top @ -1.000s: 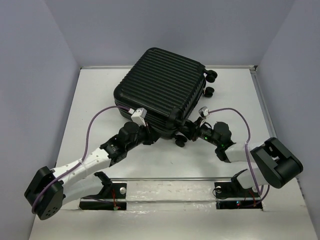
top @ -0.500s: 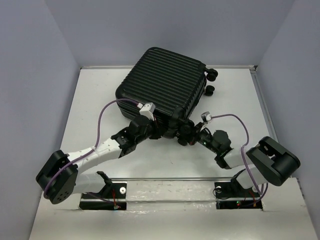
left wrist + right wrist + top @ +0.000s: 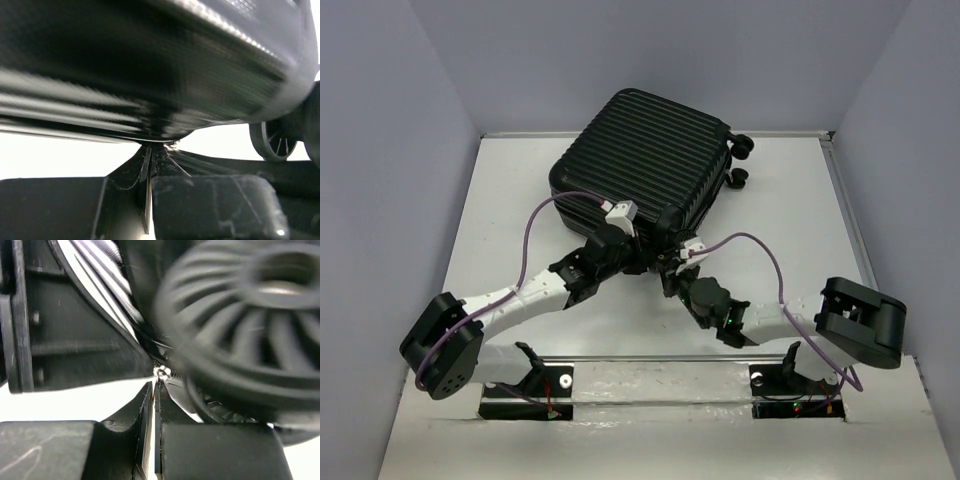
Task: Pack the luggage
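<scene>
The luggage (image 3: 645,165) is a black ribbed hard-shell suitcase lying closed on the white table, its wheels (image 3: 744,150) at the right. My left gripper (image 3: 642,262) is shut, its tips pressed against the suitcase's lower near edge (image 3: 150,75); I see nothing between its fingers. My right gripper (image 3: 670,272) is at the near corner beside a caster wheel (image 3: 250,315). Its jaws are closed, with a small silver zipper pull (image 3: 161,372) right at their tips, next to the zipper track.
The table's rails (image 3: 650,358) and both arm bases lie along the near edge. Grey walls close in the table at left, right and back. A second caster wheel (image 3: 272,142) shows in the left wrist view.
My right arm swung left, bringing its gripper in to the suitcase's near corner. My left gripper moved right along the near edge. The suitcase shifted slightly.
</scene>
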{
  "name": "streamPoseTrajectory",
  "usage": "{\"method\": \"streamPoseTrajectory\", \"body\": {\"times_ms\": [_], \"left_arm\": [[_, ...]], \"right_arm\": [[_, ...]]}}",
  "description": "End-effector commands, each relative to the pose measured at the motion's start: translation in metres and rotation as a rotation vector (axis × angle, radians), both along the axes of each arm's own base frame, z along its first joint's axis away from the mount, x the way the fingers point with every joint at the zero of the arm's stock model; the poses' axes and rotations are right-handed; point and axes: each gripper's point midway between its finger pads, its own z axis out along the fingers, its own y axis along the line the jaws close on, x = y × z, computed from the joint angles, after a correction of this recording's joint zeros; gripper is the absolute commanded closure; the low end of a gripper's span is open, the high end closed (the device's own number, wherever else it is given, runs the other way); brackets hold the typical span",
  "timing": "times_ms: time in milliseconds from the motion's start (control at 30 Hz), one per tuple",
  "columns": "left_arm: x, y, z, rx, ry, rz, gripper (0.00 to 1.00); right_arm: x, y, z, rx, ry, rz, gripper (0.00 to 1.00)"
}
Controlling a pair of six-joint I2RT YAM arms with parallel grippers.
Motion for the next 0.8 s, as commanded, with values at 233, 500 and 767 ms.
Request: {"method": "streamPoseTrajectory", "body": {"times_ms": [233, 500, 767], "left_arm": [[0.032, 0.06, 0.126, 0.014, -0.279, 0.215, 0.5], [0.084, 0.179, 0.204, 0.058, -0.327, 0.434, 0.01], [0.199, 0.236, 0.162, 0.144, -0.169, 0.461, 0.01]], "right_arm": [[0.005, 0.068, 0.054, 0.065, -0.031, -0.008, 0.93], [-0.012, 0.061, 0.047, 0.072, 0.022, 0.065, 0.93], [-0.021, 0.056, 0.035, 0.034, 0.068, 0.1, 0.93]]}}
